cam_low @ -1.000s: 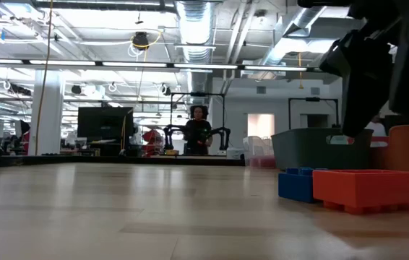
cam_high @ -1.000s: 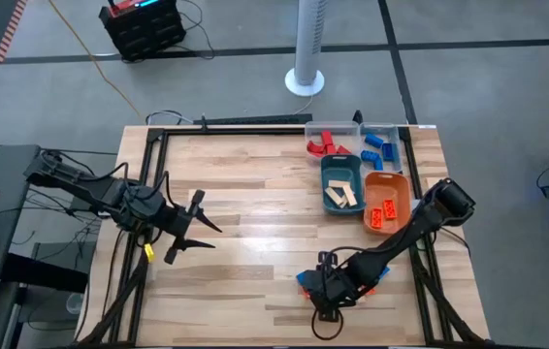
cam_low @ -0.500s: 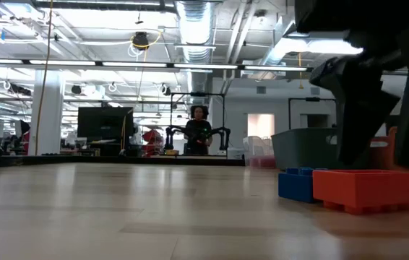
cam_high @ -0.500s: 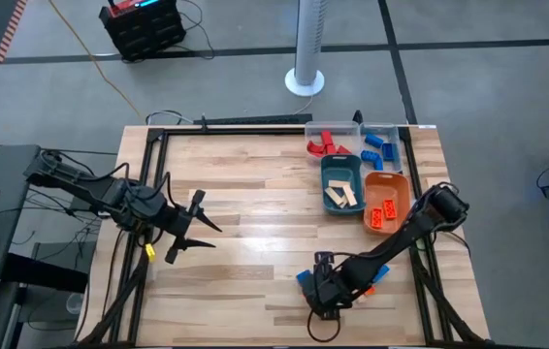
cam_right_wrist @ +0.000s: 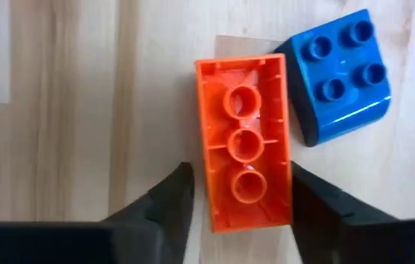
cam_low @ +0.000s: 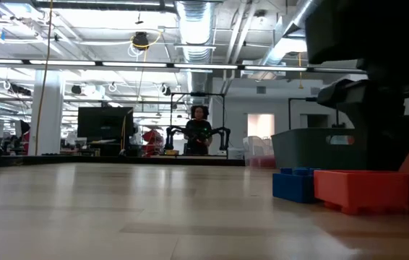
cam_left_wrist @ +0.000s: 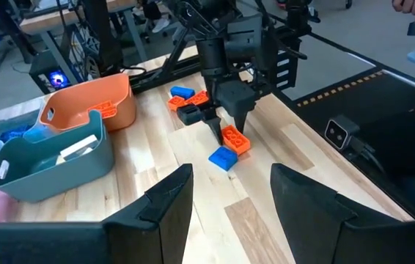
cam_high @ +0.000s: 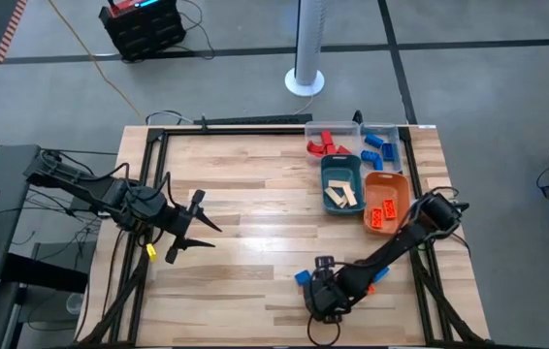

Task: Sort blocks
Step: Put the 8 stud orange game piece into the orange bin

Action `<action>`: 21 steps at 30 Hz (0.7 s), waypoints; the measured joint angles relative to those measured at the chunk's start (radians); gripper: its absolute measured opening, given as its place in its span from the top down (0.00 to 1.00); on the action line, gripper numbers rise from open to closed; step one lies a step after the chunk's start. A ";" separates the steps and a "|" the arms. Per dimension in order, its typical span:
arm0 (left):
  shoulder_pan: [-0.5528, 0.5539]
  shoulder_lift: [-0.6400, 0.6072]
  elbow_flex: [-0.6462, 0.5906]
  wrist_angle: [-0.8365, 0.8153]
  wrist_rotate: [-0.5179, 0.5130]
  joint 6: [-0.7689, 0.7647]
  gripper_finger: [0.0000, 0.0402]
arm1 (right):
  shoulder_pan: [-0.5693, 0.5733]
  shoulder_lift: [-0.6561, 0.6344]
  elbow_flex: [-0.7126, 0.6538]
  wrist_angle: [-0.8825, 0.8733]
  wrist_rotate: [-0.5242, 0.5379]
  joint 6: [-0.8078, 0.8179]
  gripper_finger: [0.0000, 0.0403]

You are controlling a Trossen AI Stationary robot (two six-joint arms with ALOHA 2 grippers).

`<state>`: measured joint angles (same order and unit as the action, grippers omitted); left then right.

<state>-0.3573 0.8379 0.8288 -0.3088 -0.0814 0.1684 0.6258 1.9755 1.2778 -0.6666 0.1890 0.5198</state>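
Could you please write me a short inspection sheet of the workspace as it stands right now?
Surface: wooden table, bare across the middle.
Job's things: upside-down orange block between the right fingers, touching a blue block; more blocks in the orange tray and clear tray, wooden pieces in the teal tray.
Clutter: nothing seen.
Grippers: right gripper open, straddling the orange block; left gripper open, waiting over the table's left side.
Cables: orange cable on the floor.
Surroundings: white post; person far behind.
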 joint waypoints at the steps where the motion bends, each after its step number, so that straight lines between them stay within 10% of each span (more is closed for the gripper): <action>1: 0.000 0.000 0.000 0.000 -0.003 0.000 0.55 | -0.004 0.000 0.003 0.001 0.000 0.000 0.52; 8: 0.000 0.000 0.000 0.001 -0.010 -0.001 0.55 | -0.019 0.000 0.039 -0.061 -0.003 0.003 0.75; 17: 0.000 0.000 0.000 0.000 -0.017 -0.001 0.55 | -0.076 -0.024 0.250 -0.875 0.049 0.209 0.70; 21: 0.000 0.000 0.000 0.000 -0.017 -0.001 0.55 | -0.117 -0.110 0.228 -0.845 0.038 0.257 0.70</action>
<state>-0.3573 0.8379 0.8288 -0.3090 -0.0982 0.1672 0.5085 1.8652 1.5059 -1.5117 0.2269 0.7766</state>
